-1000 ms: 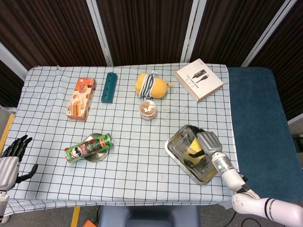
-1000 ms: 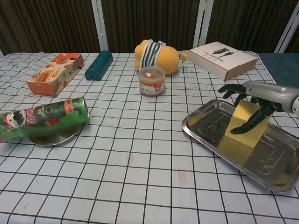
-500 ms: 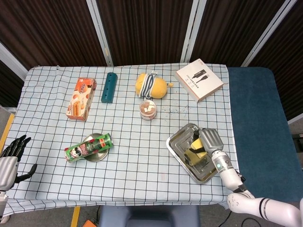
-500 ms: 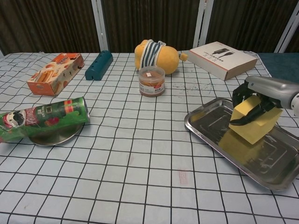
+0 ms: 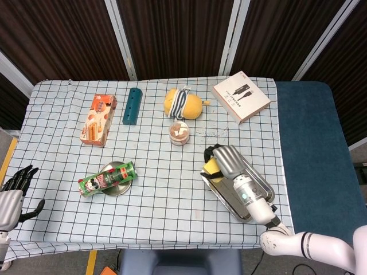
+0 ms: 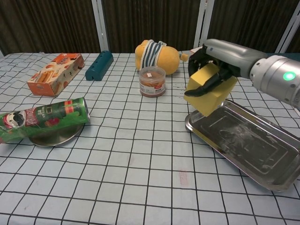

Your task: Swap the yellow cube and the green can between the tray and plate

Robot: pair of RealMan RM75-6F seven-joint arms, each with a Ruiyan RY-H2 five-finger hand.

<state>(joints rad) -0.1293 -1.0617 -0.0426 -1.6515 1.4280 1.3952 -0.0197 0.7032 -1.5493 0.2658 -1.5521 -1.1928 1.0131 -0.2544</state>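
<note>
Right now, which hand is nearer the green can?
Left. The left hand sits open at the table's left edge, beside the green can; the right hand holds the yellow cube across the table.

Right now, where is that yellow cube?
The yellow cube is in the air, held by the right hand over the far-left end of the metal tray, on the table's right side in the chest view.

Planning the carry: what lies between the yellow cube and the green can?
Bare checked cloth only, in the head view, between yellow cube and green can.
</note>
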